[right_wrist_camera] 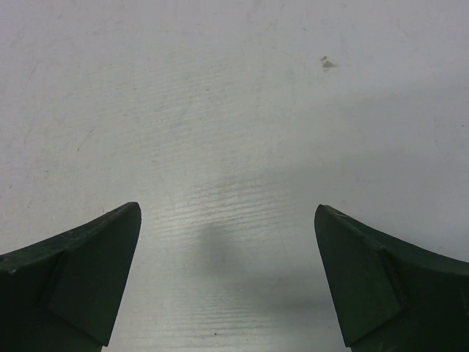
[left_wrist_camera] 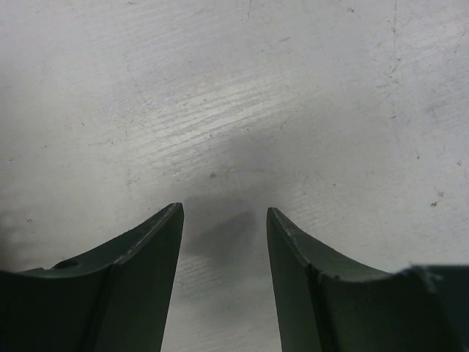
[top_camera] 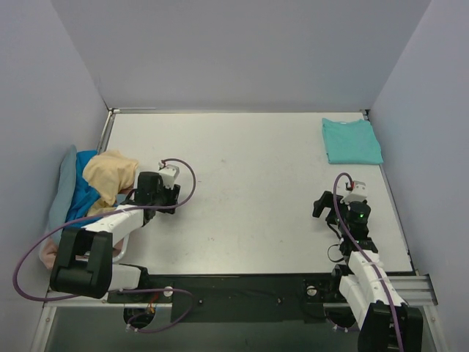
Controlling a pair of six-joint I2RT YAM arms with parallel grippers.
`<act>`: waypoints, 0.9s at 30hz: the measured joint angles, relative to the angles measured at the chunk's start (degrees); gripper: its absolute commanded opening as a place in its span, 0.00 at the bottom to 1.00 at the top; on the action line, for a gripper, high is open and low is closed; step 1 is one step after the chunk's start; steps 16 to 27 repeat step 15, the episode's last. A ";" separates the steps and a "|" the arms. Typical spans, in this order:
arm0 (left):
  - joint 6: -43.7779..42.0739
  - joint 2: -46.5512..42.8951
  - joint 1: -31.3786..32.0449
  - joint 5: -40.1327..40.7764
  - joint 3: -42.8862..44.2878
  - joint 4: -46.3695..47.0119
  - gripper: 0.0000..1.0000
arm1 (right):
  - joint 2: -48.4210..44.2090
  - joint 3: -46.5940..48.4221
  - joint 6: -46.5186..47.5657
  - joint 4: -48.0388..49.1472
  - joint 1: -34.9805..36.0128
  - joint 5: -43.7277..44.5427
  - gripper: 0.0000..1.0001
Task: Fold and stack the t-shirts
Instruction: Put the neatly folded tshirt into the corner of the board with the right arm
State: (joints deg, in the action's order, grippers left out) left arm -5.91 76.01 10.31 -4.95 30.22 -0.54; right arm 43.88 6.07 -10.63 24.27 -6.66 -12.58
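Observation:
A teal-green t-shirt [top_camera: 352, 141] lies folded flat at the table's back right corner. At the left edge several t-shirts sit in a loose heap: a pale tan-yellow one [top_camera: 110, 174] on top, a bright blue one [top_camera: 83, 199] under it, a dusty grey-blue one [top_camera: 63, 183] against the wall and a bit of pink [top_camera: 47, 254] at the near end. My left gripper [top_camera: 167, 199] [left_wrist_camera: 223, 209] hangs just right of the heap, open, with only bare tabletop between its fingers. My right gripper [top_camera: 324, 209] [right_wrist_camera: 227, 209] is wide open over bare table, well in front of the teal-green shirt.
The white table [top_camera: 249, 183] is walled on the left, back and right. A purple cable [top_camera: 192, 180] loops off the left wrist. A black rail [top_camera: 242, 290] with the arm bases runs along the near edge.

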 measured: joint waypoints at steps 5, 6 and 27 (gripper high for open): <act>0.94 0.04 -0.04 0.66 -0.13 1.25 0.59 | -0.17 0.00 -0.07 0.39 0.00 0.31 1.00; 1.01 0.09 -0.04 0.68 -0.20 1.27 0.59 | -0.17 0.00 -0.07 0.39 0.00 0.33 1.00; 1.05 0.57 -0.04 0.66 -0.52 1.44 0.59 | -0.11 0.00 -0.07 0.42 0.00 0.37 1.00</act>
